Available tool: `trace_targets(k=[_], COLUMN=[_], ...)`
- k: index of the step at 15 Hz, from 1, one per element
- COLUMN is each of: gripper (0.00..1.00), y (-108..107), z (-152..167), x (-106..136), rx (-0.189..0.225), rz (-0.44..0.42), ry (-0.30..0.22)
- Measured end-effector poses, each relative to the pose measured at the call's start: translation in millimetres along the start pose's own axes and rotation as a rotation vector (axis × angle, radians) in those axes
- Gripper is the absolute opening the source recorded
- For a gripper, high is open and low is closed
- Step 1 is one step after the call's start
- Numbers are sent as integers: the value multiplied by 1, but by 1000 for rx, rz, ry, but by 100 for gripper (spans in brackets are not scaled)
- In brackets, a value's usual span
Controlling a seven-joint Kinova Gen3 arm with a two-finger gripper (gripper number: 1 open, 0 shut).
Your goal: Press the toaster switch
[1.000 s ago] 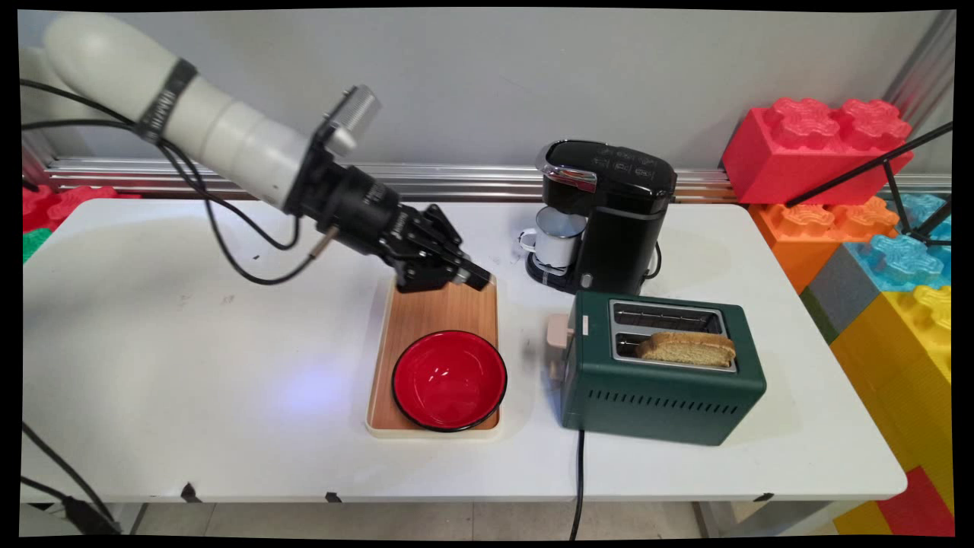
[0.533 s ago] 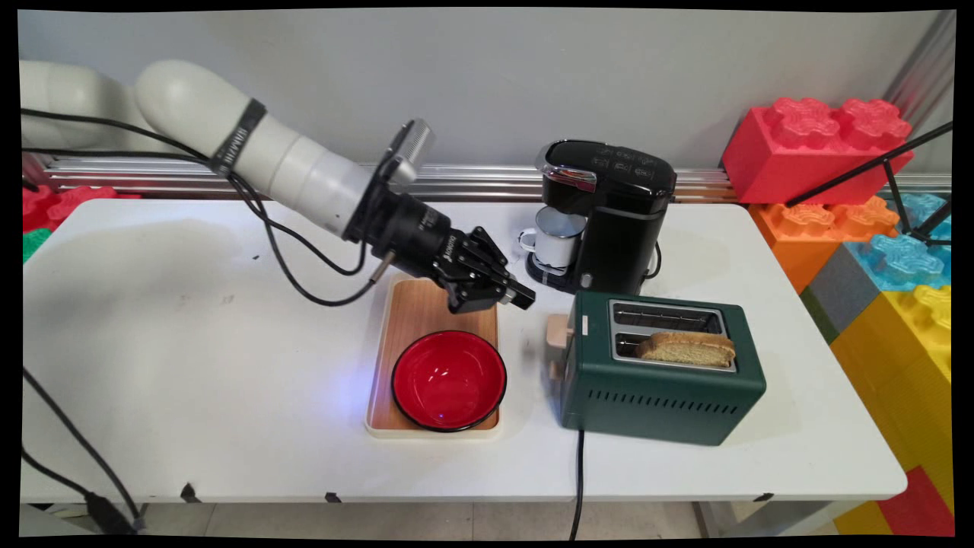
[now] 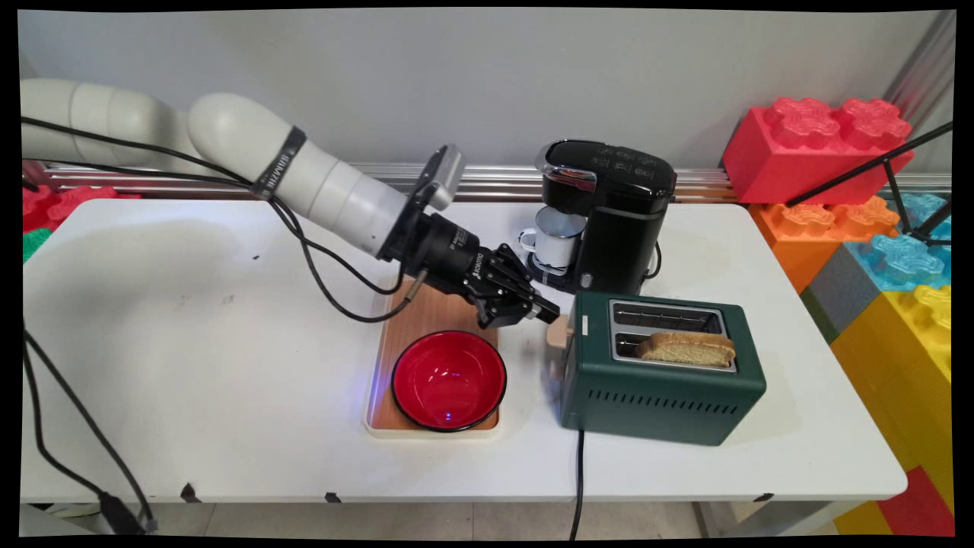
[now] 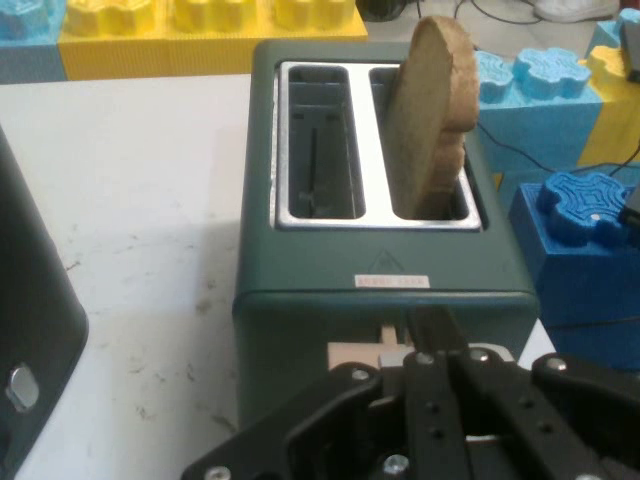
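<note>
**Gripper moved from tray to toaster lever**

Since the earlier frames the gripper [image 3: 549, 313] has swung toward 3 o'clock, off the tray [image 3: 426, 312] and up to the toaster [image 3: 662, 388]. Its fingers are pressed together and hold nothing. The tip lies at the top of the beige lever [image 3: 558, 332]; contact cannot be told. In the hand view the fingers line up with the lever slot. A bread slice [image 3: 689, 348] stands raised in the near slot. The red bowl [image 3: 449, 379] lies at the gripper's 7 o'clock, the mug [image 3: 558, 236] at 12.
</note>
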State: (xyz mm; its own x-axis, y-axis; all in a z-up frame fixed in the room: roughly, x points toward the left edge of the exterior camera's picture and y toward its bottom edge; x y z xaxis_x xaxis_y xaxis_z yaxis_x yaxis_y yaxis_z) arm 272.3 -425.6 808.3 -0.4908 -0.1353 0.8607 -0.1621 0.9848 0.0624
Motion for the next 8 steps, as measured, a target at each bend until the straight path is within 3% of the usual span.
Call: trace_targets(k=[8], gripper=[0], y=[-6], z=[20], x=[-9], rx=[11], rz=[-6], ry=[-11])
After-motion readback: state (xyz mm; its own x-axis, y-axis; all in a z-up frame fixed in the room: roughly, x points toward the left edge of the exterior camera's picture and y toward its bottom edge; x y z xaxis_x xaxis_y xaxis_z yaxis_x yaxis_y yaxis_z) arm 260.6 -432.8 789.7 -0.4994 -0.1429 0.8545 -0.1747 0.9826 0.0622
